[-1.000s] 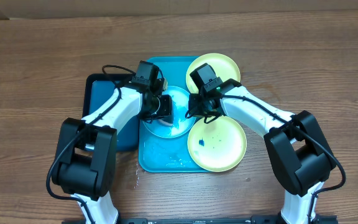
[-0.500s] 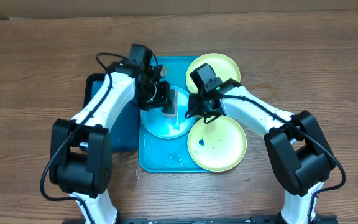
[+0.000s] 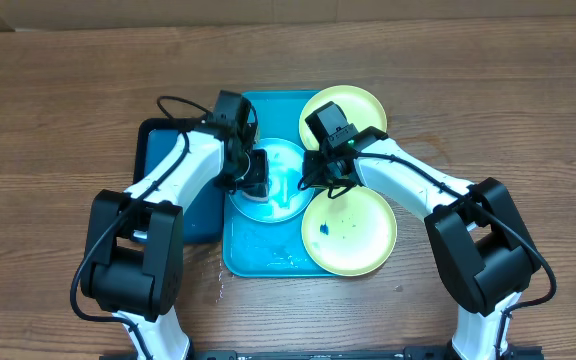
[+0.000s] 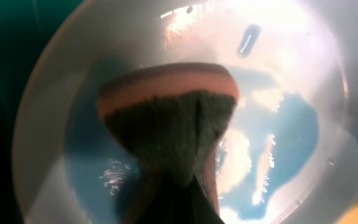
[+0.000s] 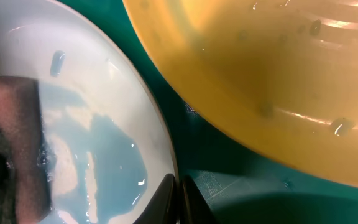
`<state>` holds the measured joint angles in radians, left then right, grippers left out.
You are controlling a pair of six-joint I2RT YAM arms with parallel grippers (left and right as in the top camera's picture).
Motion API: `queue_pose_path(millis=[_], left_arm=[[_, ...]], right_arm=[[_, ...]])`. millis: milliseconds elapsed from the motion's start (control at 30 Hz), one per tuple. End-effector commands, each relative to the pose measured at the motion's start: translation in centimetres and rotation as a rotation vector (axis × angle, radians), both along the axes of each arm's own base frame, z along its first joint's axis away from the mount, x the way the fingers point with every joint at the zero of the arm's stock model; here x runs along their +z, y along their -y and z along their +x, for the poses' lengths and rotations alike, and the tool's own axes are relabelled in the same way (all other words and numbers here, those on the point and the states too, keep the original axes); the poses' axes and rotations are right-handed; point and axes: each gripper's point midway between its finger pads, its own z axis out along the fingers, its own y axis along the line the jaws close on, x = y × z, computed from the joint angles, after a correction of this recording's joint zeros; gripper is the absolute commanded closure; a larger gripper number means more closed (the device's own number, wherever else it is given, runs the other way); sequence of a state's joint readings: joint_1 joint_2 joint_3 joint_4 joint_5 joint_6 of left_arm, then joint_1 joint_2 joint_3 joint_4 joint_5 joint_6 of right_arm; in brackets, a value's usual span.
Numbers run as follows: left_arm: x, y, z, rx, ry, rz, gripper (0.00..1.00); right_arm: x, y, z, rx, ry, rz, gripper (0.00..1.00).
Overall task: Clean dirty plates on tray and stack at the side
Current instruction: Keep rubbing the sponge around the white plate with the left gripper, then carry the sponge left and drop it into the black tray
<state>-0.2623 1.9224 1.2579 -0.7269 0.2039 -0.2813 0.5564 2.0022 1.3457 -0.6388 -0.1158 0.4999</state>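
overhead: the tray point(image 3: 243, 255) carries 3 dirty plates point(image 3: 353, 235). 2 yellow-green plates point(image 3: 353, 105) overhang its right side. both arms bend inward over the light blue plate point(image 3: 286, 195) mid-tray.
left wrist: the left gripper point(image 3: 254, 172) clamps a sponge point(image 4: 166, 106) pressed on it.
right wrist: the right gripper point(image 5: 179, 193), jaws closed, seems to touch its rim.

L end effector point(image 3: 256, 178): closed | R end effector point(image 5: 179, 190): closed | both arms angled inward

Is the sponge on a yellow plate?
No, the sponge rests inside the light blue plate, as the left wrist view shows.
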Motion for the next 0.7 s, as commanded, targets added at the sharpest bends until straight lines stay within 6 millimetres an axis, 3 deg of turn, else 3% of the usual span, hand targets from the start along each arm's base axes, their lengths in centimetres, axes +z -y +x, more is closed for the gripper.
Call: queue_pose_path(millis=[0, 67, 167, 267, 367, 500, 667], left_arm=[[-1.5, -0.6, -1.2, 0.010, -0.020, 0.031, 0.96], [-2.1, -0.2, -1.7, 0.011, -0.042, 0.006, 0.96], [-1.4, 2.3, -2.4, -0.048, -0.067, -0.142, 0.96], [0.7, 5.6, -2.4, -0.157, -0.047, -0.359, 0.96], [3.3, 6.9, -1.4, -0.176, -0.021, -0.504, 0.96], [6.7, 6.1, 0.5, -0.154, 0.029, -0.568, 0.96], [9.7, 1.9, 2.0, -0.095, 0.078, -0.485, 0.96]], right_arm=[[0.4, -0.6, 0.3, 0.007, 0.010, 0.021, 0.96], [0.4, -0.6, 0.3, 0.007, 0.010, 0.021, 0.96], [0.4, -0.6, 0.3, 0.007, 0.010, 0.021, 0.96], [0.4, -0.6, 0.3, 0.007, 0.010, 0.021, 0.96], [0.4, -0.6, 0.3, 0.007, 0.010, 0.021, 0.96], [0.4, -0.6, 0.3, 0.007, 0.009, 0.019, 0.96], [0.4, -0.6, 0.2, 0.008, 0.007, 0.018, 0.96]])
